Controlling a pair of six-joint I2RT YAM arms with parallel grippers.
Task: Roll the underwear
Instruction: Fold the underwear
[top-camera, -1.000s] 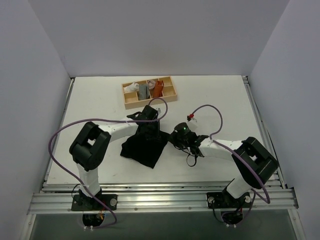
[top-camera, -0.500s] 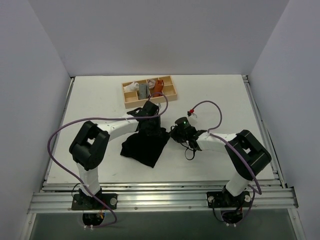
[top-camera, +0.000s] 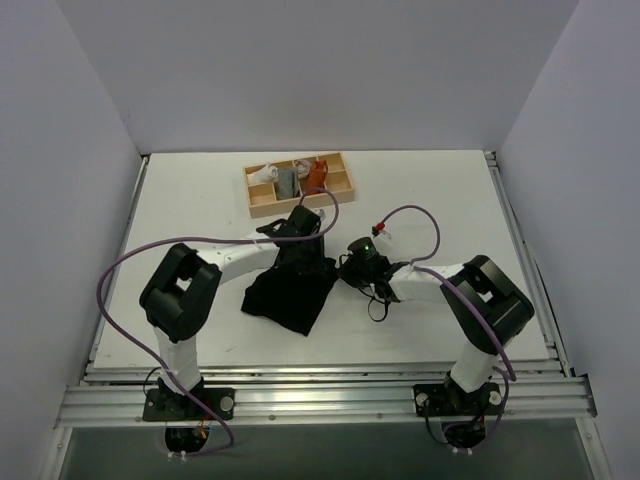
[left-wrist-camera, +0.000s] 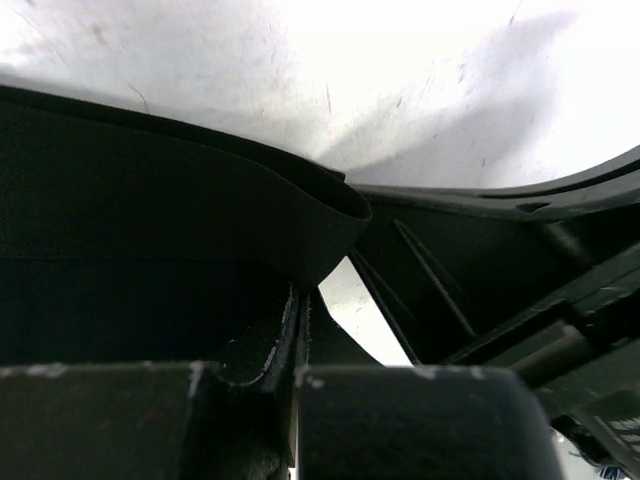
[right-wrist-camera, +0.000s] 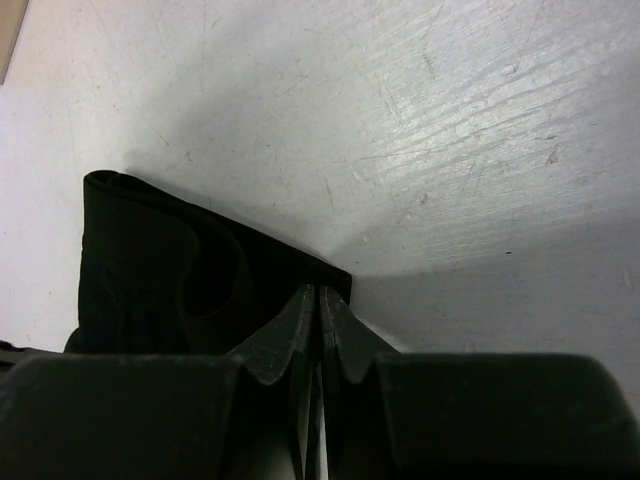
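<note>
Mid-frame, the left gripper (left-wrist-camera: 300, 300) and right gripper (right-wrist-camera: 319, 296) each pinched the underwear (top-camera: 290, 296) at its upper edge, likely to start the roll

Bright, even top view; contrasty, partly blurred wrist views.
From above, the white surface (top-camera: 200, 200) is evenly lit with only faint shadows. In the wrist views it glares near white, crossed by soft grey shadow. The black underwear (left-wrist-camera: 150, 200) loses all detail, and the near foreground is out of focus.
</note>
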